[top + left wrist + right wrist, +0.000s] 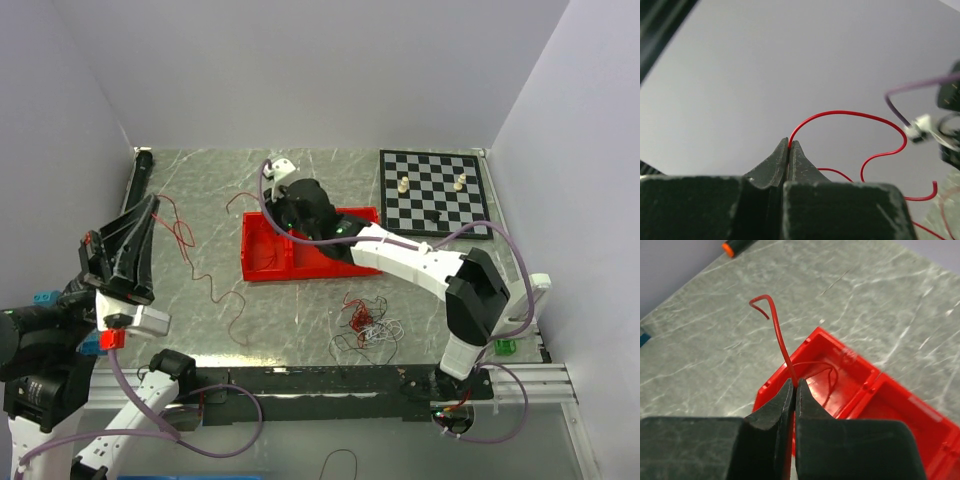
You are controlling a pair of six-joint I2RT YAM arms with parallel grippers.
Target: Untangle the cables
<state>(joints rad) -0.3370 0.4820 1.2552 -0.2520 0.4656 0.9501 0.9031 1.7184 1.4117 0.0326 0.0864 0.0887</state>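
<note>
Left hand (790, 143) pinches red cable (850, 112), right hand (794, 384) pinches red wire (781, 342)

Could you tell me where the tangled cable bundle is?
In the top view, the tangled bundle lies on the table, between the red tray and the near edge, right of centre.

Cannot see the held end of the red wire (850, 112), pinched between the left fingers (802, 165), nor follow it once it dips behind them. Cannot see the other wire (780, 340) inside the right fingers (775, 405). Only get part of the tray (900, 405), cropped right and below. Cannot separate strands in the tangle (368, 325) on the surface (300, 300). Cannot name the chess pieces (402, 185): too small.
</note>
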